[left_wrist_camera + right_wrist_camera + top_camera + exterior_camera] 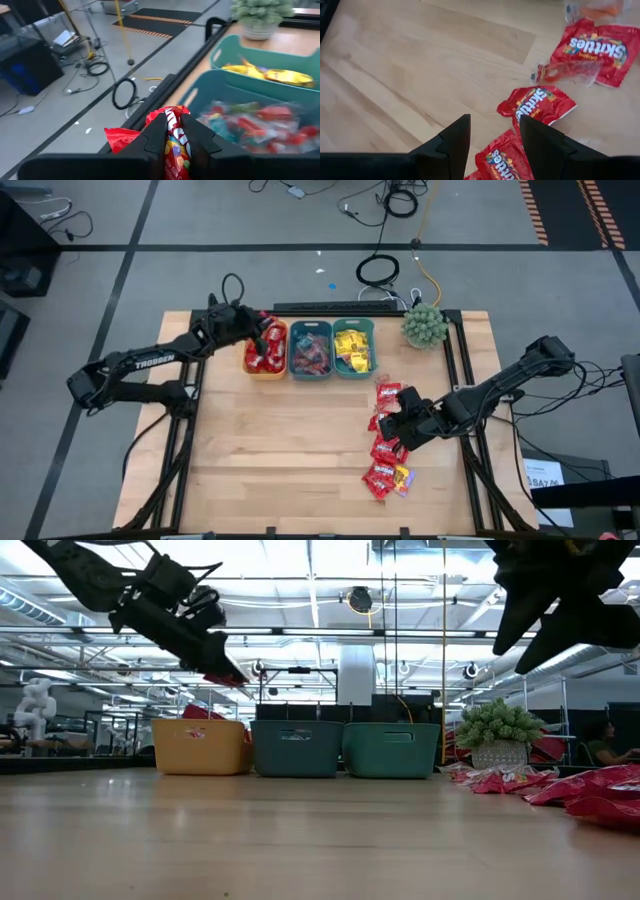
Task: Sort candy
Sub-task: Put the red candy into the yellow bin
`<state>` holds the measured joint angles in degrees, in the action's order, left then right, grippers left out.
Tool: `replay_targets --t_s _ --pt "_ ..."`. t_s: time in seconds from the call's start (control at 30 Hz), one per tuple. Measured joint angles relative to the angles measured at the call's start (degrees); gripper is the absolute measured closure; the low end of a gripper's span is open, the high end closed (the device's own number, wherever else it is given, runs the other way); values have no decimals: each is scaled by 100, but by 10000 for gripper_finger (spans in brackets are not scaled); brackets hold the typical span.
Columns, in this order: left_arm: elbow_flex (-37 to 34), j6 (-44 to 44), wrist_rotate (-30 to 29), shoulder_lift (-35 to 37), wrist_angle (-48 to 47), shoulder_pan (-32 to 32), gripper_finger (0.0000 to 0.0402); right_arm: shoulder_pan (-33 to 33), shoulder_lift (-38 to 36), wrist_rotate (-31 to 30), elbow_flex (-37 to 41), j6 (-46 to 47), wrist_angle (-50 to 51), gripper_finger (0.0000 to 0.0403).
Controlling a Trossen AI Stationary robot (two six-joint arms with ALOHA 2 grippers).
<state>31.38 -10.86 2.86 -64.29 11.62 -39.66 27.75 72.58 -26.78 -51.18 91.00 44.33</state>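
1. The left gripper [262, 337] sits in the upper left-centre of the high view, over the orange plastic bin [252, 370]. Its fingers [156, 134] are clenched on a shiny red candy packet [175, 145]; the packet stands upright between the two dark pads in the left wrist view.
2. In the low view the same gripper [222, 668] hangs above the orange bin [200, 746] at upper left, a red corner of the packet showing at its tip (clear of the bin rim).
3. The orange bin holds more red packets [268, 358]. The blue-teal plastic bin [311, 370] beside it holds small clear and red wrapped pieces [312, 350]. The green-teal plastic bin [337, 350] holds yellow packets [354, 350].
4. The right gripper [392, 423] is at centre right of the high view, above the loose pile of red packets [382, 465] on the light wooden table [280, 450]. Its fingers [451, 137] are parted and grasp nothing, as the right wrist view shows.
5. One yellowish piece [402, 477] lies at the pile's lower end.
6. A green spiky plant in a pot [424, 326] stands just right of the green-teal bin.
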Motion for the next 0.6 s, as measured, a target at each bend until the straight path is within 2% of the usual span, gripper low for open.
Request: replay_targets --t_s 0.23,0.4,0.6 --pt "0 -12 -18 -2 -14 -164 347 0 33 107 0 200 -72 241" --pt "2 -165 -508 -2 -13 -160 347 0 33 161 0 201 -141 241" --pt "7 -152 -530 -2 -164 -157 347 0 33 160 0 231 -175 241"
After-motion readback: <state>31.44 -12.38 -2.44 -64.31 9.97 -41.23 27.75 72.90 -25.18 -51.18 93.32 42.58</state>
